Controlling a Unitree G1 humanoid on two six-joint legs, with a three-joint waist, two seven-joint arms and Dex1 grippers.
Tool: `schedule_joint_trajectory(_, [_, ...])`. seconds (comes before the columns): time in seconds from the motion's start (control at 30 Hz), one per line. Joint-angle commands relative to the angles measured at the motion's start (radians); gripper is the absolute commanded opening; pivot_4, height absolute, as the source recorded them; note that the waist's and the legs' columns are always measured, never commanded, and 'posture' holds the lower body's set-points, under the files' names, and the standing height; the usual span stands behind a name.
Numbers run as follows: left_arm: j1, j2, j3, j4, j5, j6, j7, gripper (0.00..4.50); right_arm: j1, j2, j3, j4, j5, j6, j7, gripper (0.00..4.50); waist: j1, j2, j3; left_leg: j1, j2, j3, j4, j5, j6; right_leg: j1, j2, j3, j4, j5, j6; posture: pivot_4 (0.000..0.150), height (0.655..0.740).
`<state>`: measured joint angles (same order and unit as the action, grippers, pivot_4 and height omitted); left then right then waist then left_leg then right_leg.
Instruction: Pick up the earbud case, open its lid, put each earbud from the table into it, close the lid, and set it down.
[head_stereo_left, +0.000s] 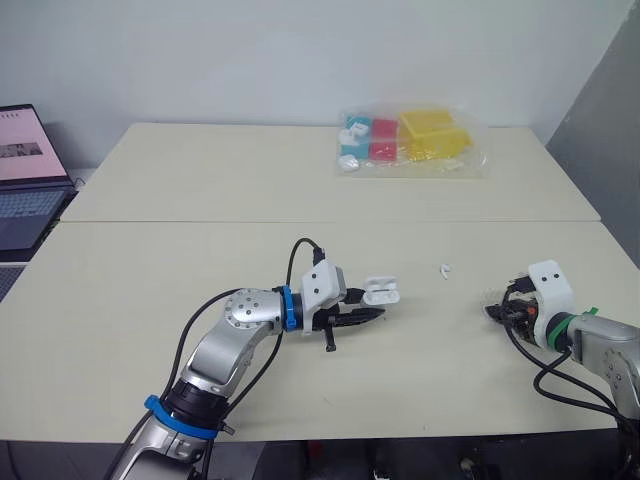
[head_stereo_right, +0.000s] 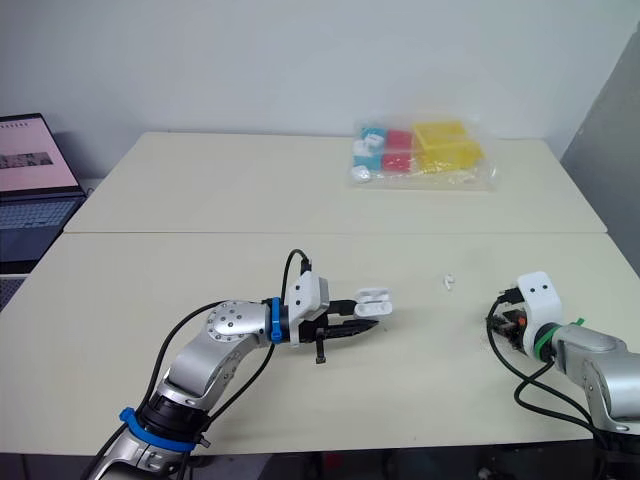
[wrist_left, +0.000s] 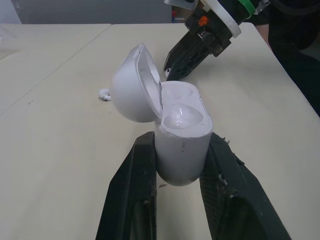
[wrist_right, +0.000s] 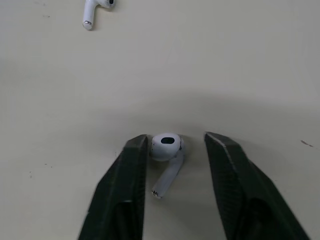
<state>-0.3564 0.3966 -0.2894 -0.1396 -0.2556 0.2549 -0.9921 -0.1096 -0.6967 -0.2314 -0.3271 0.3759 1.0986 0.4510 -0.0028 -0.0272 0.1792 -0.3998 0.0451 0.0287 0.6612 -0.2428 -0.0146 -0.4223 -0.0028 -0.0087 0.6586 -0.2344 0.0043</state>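
Earbud case (wrist_left: 182, 135), lid open, is sitting clamped between the left gripper's (wrist_left: 180, 165) fingers over the table (head_stereo_left: 200, 200). One earbud (wrist_right: 166, 147) is lying between the right gripper's (wrist_right: 175, 142) spread fingers, touching one, ungripped. Second earbud (wrist_right: 92, 10) is lying between the two grippers.

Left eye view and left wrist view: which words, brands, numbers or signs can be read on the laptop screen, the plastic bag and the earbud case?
No text can be read.
On the laptop screen: a pink page with dark marks, too blurred to read.
On the plastic bag of coloured boxes: no legible label.
On the earbud case: plain white, no text on the sides that show.
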Motion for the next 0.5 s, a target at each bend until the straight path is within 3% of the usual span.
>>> schedule_joint_trajectory(0.03, [-0.009,0.002,-0.002,-0.029,0.0,-0.011,0.001,0.77,-0.001,-0.018,-0.006,-0.007,-0.004,0.014,-0.002,0.69,0.0,0.0,0.0,0.0,0.0,0.0,0.0,0.0,0.0,0.0,0.0,0.0,0.0,0.0,0.0,0.15,0.74])
schedule_joint_trajectory(0.07, [-0.009,0.003,-0.002,-0.029,0.001,-0.012,0.0,0.77,0.001,-0.029,-0.007,-0.011,-0.003,0.013,0.006,0.42,0.0,0.0,0.0,0.0,0.0,0.0,0.0,0.0,0.0,0.0,0.0,0.0,0.0,0.0,0.0,0.15,0.74])
schedule_joint_trajectory(0.37, [-0.002,0.007,-0.003,-0.035,0.004,-0.012,-0.003,0.77,0.011,-0.168,0.034,-0.042,0.023,-0.069,0.178,0.41,0.0,0.0,0.0,0.0,0.0,0.0,-0.001,0.0,0.0,-0.001,0.0,0.0,-0.001,0.0,0.0,0.15,0.74])
schedule_joint_trajectory(0.43, [0.004,0.012,-0.003,-0.04,0.004,-0.013,-0.006,0.77,0.023,-0.233,0.066,-0.05,0.015,-0.155,0.273,0.41,0.0,0.0,0.0,0.0,0.0,0.0,-0.001,0.0,0.0,-0.001,0.0,-0.001,-0.001,0.0,0.0,0.15,0.74])
schedule_joint_trajectory(0.5, [0.012,0.02,-0.004,-0.048,0.005,-0.016,-0.01,0.77,0.069,-0.341,0.13,-0.041,-0.064,-0.394,0.421,0.41,0.0,0.0,0.0,0.0,0.0,0.0,-0.001,0.0,0.0,-0.001,0.0,-0.001,-0.001,0.0,0.0,0.15,0.74])
